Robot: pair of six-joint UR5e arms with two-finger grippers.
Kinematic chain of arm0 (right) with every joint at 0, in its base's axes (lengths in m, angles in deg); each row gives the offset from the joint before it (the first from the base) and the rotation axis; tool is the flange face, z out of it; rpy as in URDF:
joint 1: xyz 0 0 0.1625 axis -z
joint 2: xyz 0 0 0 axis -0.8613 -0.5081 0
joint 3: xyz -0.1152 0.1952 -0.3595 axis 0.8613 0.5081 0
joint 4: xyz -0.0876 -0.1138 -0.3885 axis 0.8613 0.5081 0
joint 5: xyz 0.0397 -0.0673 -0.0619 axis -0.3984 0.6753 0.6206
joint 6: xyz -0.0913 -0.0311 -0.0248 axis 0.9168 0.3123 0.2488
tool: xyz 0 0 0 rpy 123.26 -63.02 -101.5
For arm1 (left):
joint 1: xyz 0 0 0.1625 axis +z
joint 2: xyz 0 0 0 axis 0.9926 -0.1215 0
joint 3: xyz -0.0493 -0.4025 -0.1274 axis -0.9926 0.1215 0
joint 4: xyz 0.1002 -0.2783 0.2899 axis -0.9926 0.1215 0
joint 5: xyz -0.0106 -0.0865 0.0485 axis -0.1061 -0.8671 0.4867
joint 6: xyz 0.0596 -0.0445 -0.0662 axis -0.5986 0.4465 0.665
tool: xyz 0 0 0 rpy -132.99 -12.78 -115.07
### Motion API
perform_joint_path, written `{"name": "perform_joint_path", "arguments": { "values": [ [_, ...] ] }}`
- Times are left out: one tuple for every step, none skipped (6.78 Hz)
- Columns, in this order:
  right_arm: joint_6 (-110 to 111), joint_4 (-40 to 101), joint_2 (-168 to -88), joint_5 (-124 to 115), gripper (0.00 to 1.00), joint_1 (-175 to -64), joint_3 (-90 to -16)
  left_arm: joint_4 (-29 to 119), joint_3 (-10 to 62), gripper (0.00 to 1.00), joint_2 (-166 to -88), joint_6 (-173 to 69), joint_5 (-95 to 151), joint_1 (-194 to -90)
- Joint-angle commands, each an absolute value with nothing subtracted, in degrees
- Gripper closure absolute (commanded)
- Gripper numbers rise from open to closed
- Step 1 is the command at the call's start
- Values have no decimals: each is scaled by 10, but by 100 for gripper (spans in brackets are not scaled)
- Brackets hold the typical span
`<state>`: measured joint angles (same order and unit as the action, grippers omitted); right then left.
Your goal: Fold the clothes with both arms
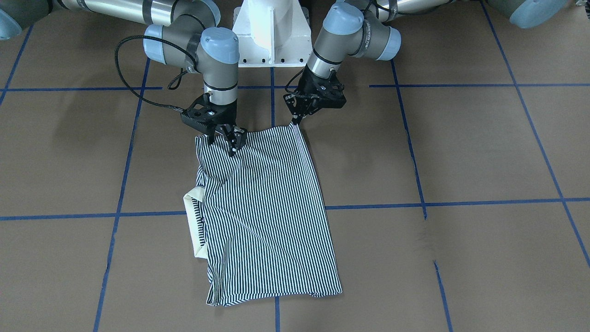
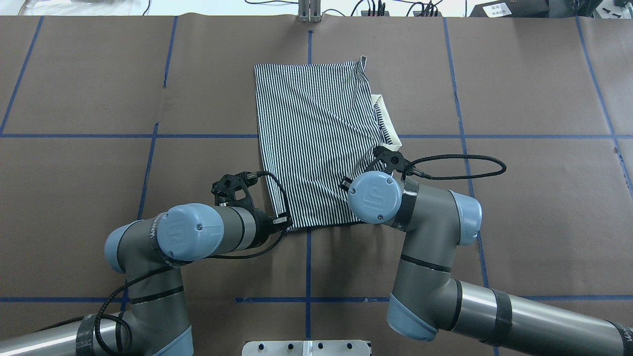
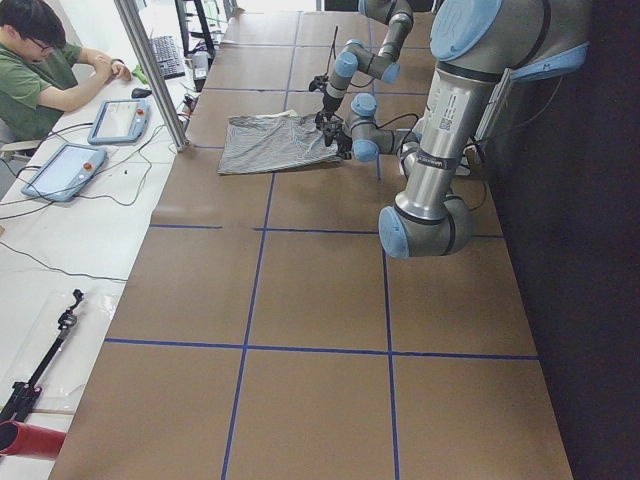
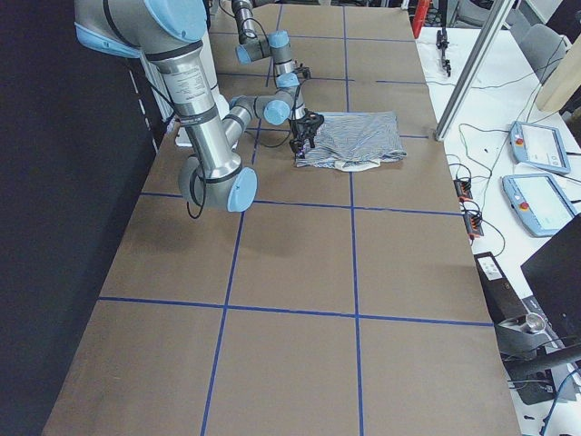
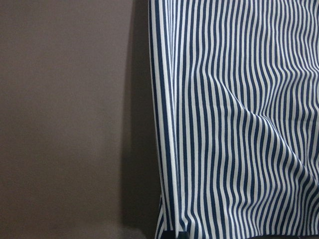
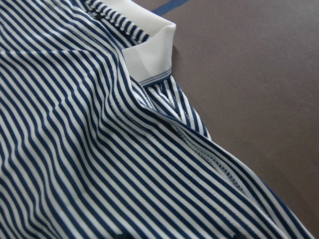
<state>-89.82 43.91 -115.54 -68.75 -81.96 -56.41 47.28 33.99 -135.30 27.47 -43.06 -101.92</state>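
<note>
Facing the robot, the front camera alone shows both gripper tips: the left gripper (image 1: 294,121) pinched shut on one corner of the striped shirt (image 1: 267,207), and the right gripper (image 1: 232,142) still open but closing on the same edge near the other corner. Overhead, the arms (image 2: 374,197) cover both gripper tips. The shirt lies folded on the brown table (image 1: 461,152) in front of the base (image 1: 272,32), its cream collar (image 1: 192,216) poking out sideways. The wrist cameras show only stripes and collar, nothing clear of the jaws.

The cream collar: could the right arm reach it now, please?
Probably yes: the collar lies bare, close to the right end effector, though that is closing on the polo shirt.
</note>
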Motion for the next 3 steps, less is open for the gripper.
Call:
{"name": "perform_joint_path", "arguments": {
  "values": [
    [-898, 440, -1156, -687, 27, -820, -559, 473, 343, 100, -1353, 274, -430, -1019],
    [-898, 440, -1155, -686, 39, -820, -559, 472, 343, 100, -1353, 275, -430, -1019],
    [-902, 440, -1154, -685, 70, -819, -559, 473, 343, 100, -1353, 274, -430, -1019]
  ]
}}
